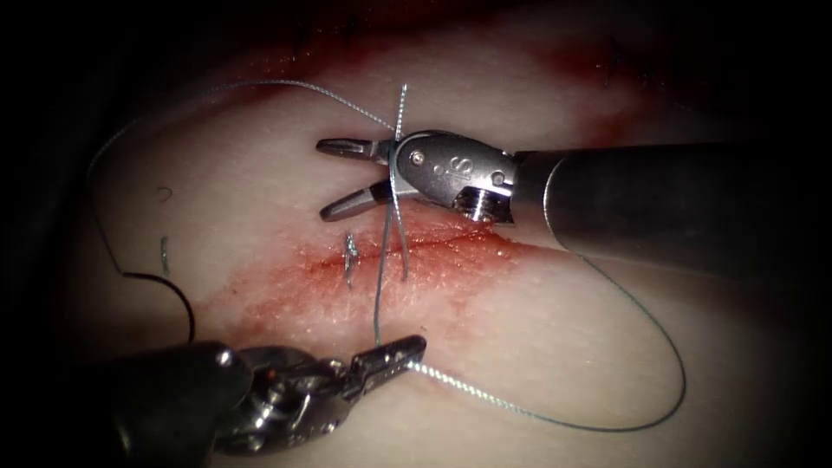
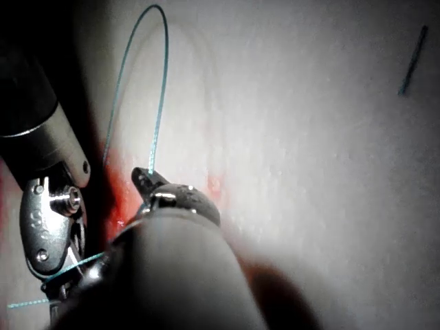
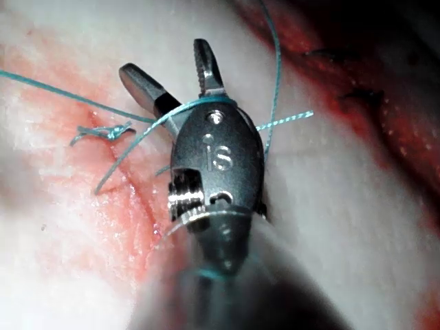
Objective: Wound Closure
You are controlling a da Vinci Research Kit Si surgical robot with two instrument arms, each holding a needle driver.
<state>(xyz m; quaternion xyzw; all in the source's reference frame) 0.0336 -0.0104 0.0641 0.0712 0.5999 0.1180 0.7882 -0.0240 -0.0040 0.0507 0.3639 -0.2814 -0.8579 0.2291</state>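
Right pincer (image 1: 334, 178) stands with its jaws spread wide, gripping nothing, above the cut (image 1: 451, 238) on the tissue (image 1: 555, 347). Thin blue-green thread (image 1: 394, 186) is wrapped around it just behind the jaws, at the neck of the tool, as the right wrist view (image 3: 179, 79) also shows. From that wrap two strands drop across the cut into the reddened patch, near a short knotted stub of thread (image 1: 349, 258). Left pincer (image 1: 414, 348), below the cut, is pressed together on the thread where one strand reaches it. From there the thread swings out right in a broad loop and runs back under the right tool's shaft. Another length arcs from the wrap up and far left, ending at the dark curved needle (image 1: 178, 293), which lies loose on the tissue left of the cut, right beside the left tool's shaft.
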